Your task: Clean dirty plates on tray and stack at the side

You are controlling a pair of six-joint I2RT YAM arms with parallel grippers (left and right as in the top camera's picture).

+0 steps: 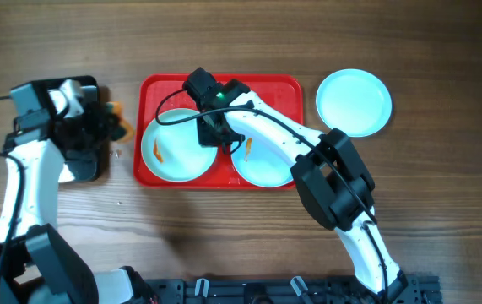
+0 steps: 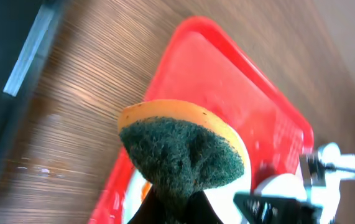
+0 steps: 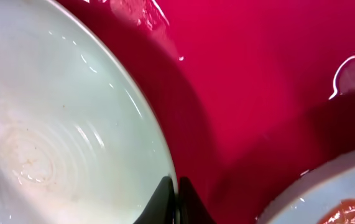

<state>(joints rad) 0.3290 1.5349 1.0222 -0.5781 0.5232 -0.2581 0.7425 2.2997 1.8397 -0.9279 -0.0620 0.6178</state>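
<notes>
The red tray (image 1: 278, 97) holds two pale plates. The left plate (image 1: 173, 152) has an orange smear, and so does the right plate (image 1: 266, 165). A third plate (image 1: 354, 102) lies on the table to the right of the tray and looks clean. My right gripper (image 1: 215, 135) is shut on the left plate's right rim; the wrist view shows that plate (image 3: 53, 124) with the gripper (image 3: 176, 202) pinching its edge over the tray (image 3: 258, 81). My left gripper (image 1: 110, 125) hovers left of the tray, shut on a green-and-orange sponge (image 2: 183, 146).
A glossy black tray (image 1: 84, 165) lies under my left arm at the table's left side. The right arm reaches across the tray's right half, above the right plate. Bare wood runs along the table's front edge.
</notes>
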